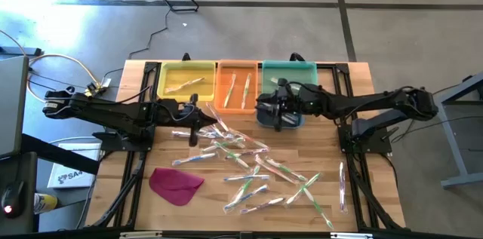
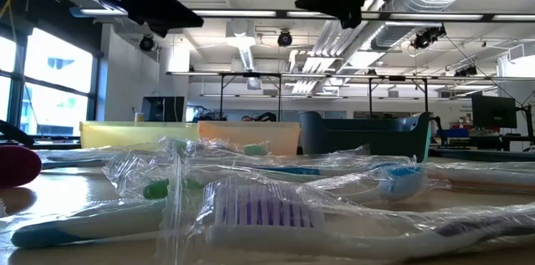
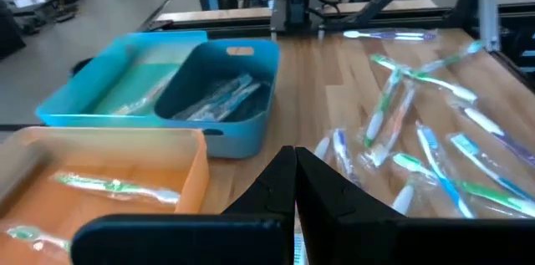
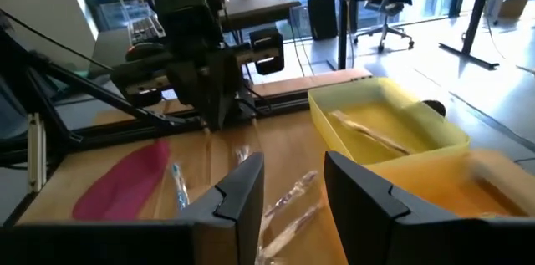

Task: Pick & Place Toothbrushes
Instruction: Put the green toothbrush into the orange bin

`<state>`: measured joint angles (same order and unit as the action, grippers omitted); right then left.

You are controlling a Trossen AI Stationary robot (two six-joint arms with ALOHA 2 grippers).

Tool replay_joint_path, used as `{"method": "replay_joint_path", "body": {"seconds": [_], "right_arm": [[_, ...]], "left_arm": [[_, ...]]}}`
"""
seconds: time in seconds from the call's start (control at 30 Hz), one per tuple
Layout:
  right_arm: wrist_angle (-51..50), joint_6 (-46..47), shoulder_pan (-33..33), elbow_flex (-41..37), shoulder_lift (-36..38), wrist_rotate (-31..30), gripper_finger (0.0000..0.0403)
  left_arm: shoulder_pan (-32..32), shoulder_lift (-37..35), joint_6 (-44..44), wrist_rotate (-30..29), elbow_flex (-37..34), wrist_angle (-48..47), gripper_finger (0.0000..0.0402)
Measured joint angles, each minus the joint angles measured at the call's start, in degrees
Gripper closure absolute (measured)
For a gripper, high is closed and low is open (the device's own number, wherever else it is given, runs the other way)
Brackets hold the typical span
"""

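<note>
From above, the toothbrushes (image 1: 249, 165) lie scattered in their clear wrappers over the middle of the table (image 1: 362, 81), spreading toward four and five o'clock, with one lone brush (image 1: 342, 185) off by the edge at three o'clock. Along the twelve o'clock edge sit a yellow bin (image 1: 185, 81) with one brush in it, an orange bin (image 1: 238, 87) with two, and a green bin (image 1: 289, 77). A dark blue bin (image 3: 224, 98) stands just in front of the green one and holds a few wrapped brushes.

The left gripper (image 1: 193, 131) hangs over the nine o'clock end of the pile, its fingers (image 3: 322, 190) pressed together with nothing between them, as far as I can tell from its wrist view. The right gripper (image 1: 278, 114) hovers over the dark blue bin, fingers (image 4: 242, 190) spread apart and empty. A magenta cloth (image 1: 175, 182) lies at seven o'clock.
</note>
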<state>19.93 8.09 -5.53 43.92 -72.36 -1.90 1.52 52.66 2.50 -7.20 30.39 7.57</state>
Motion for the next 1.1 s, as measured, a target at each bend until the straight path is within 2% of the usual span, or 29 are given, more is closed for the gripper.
{"method": "replay_joint_path", "body": {"seconds": [0.2,0.33,0.67,0.93,1.1], "right_arm": [[-1.1,1.7,3.0,0.0,-0.2,-0.1,0.0283],[-2.6,0.7,5.5,0.0,-0.2,-3.4,0.0283],[-3.3,0.7,8.6,0.0,-0.2,-13.0,0.0283],[-1.9,1.1,8.6,0.0,-0.2,-13.2,0.0283],[-0.9,1.1,8.6,0.0,-0.2,-13.1,0.0283]], "left_arm": [[0.0,0.0,0.2,-5.9,0.0,-0.1,0.0401],[0.0,0.0,3.0,-7.6,0.0,0.0,0.0401],[0.0,0.0,4.3,-7.5,0.0,-2.4,0.0401],[0.0,0.0,2.8,-7.0,0.0,-3.6,0.0401],[0.0,0.0,5.6,-2.3,0.0,-5.8,0.0401]]}}
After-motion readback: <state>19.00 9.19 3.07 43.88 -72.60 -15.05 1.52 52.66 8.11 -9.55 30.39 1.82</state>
